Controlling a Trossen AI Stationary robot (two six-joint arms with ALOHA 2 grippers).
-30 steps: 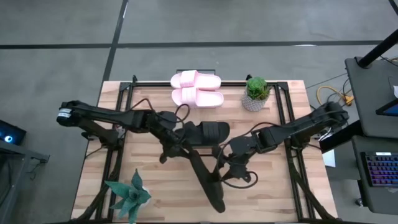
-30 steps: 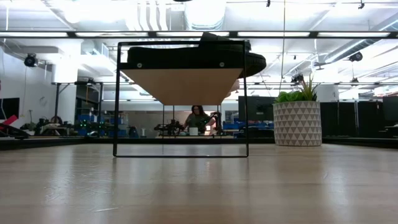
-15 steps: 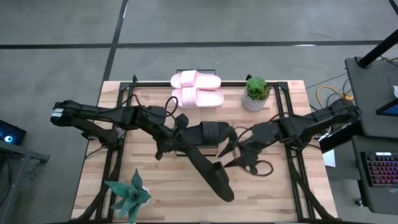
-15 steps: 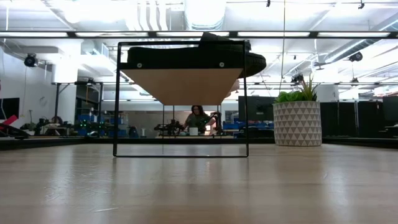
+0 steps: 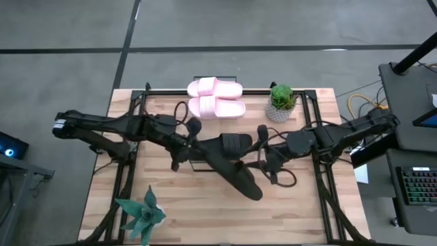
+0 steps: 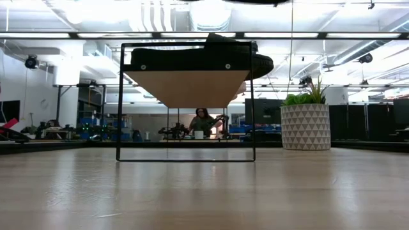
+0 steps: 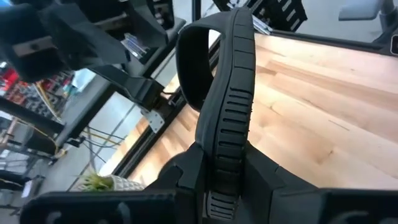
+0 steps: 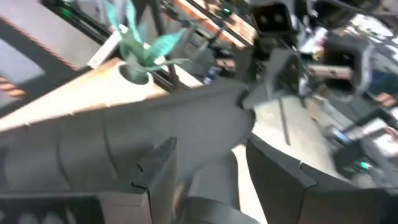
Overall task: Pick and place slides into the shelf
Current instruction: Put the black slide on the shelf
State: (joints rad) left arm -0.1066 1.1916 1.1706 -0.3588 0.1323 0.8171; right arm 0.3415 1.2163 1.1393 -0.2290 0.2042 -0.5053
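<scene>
Left gripper (image 5: pixel 193 152) (image 5: pixel 260 161) clamped on one black slide (image 5: pixel 235 171).

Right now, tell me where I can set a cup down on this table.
Free: the near strip of the table, between the succulent and the right edge; also the far corner left of the pink slides. Crowded: the middle, where the left gripper and right gripper are both at a black slide, and beside the potted plant.

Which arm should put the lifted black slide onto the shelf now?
Left. The left gripper is shut on the black slide, close to the shelf. The right gripper merely hovers near the slide's other end.
</scene>
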